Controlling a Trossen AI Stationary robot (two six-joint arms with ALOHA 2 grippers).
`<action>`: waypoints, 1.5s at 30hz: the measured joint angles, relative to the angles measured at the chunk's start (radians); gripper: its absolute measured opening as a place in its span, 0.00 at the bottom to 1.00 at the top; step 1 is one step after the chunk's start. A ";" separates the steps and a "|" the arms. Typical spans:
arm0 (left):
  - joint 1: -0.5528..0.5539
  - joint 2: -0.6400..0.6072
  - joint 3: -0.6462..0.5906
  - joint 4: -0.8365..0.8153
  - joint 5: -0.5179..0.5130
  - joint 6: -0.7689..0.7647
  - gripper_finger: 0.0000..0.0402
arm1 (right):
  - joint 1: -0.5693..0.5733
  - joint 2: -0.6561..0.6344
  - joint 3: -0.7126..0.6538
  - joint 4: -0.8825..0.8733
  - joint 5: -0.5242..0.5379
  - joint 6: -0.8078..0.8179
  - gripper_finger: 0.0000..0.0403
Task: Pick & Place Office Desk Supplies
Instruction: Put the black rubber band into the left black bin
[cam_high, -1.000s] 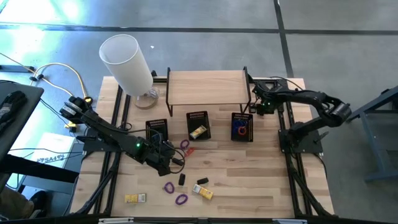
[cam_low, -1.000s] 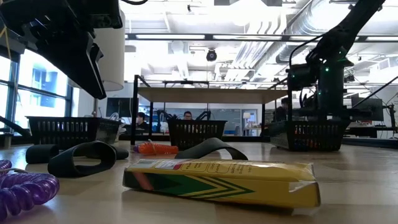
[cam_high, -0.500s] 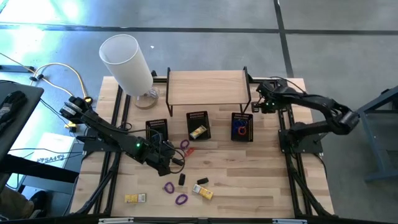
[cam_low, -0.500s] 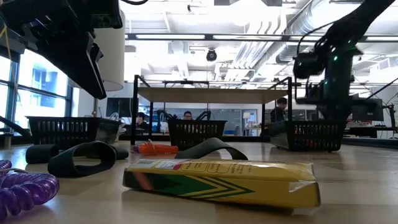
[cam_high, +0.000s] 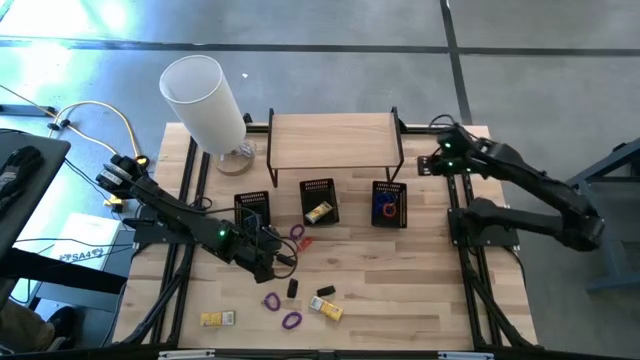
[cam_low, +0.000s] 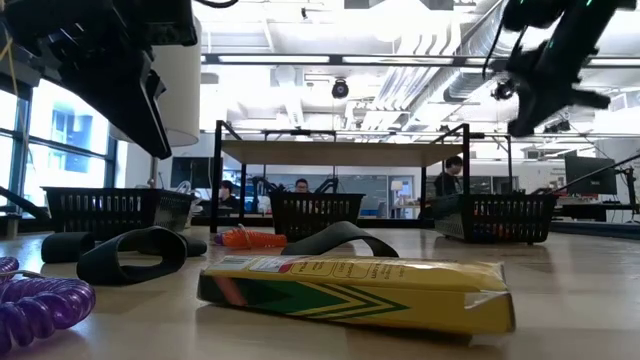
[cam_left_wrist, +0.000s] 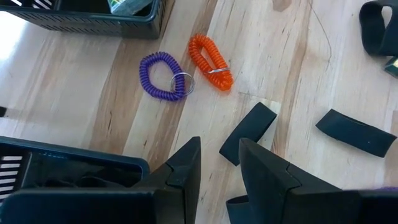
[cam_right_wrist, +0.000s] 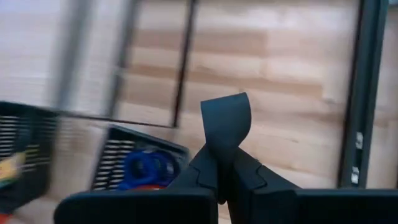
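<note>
My left gripper (cam_high: 268, 262) hangs low over the middle-left of the table, open (cam_left_wrist: 219, 171). A flat black piece (cam_left_wrist: 249, 132) lies just past its fingertips, with a purple coil band (cam_left_wrist: 163, 76) and an orange coil band (cam_left_wrist: 210, 55) beyond it. A yellow box (cam_high: 325, 308), more purple coils (cam_high: 271, 300) and a small yellow and white block (cam_high: 217, 319) lie near the near edge. My right gripper (cam_high: 440, 160) is raised by the far right corner, shut on a bent black strip (cam_right_wrist: 226, 121). My right gripper pinches the black strip between its two fingers by its lower end (cam_right_wrist: 225, 158). The strip's curled free end (cam_right_wrist: 227, 109) sticks out past the fingertips. It is lifted clear of the table, high in the low view (cam_low: 545, 75).
Three black baskets (cam_high: 252, 210) (cam_high: 319, 190) (cam_high: 390, 190) stand in a row before a wooden shelf riser (cam_high: 335, 140). The right one holds blue and red coils (cam_high: 385, 208), the middle one a yellow block (cam_high: 319, 212). A tall white cylinder (cam_high: 205, 100) stands at the far left.
My right gripper has shut on the black strip and risen. The left arm and the things on the table have kept still.
</note>
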 joint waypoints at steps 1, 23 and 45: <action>0.000 0.000 0.000 0.003 0.000 0.000 0.26 | 0.026 -0.019 0.016 -0.005 0.011 0.005 0.01; 0.000 0.000 0.000 0.126 0.018 -0.002 0.26 | 0.783 0.070 0.090 0.533 0.183 -0.079 0.01; 0.040 0.003 0.000 0.198 0.110 -0.018 0.43 | 1.067 0.438 0.090 0.866 0.214 -0.106 0.01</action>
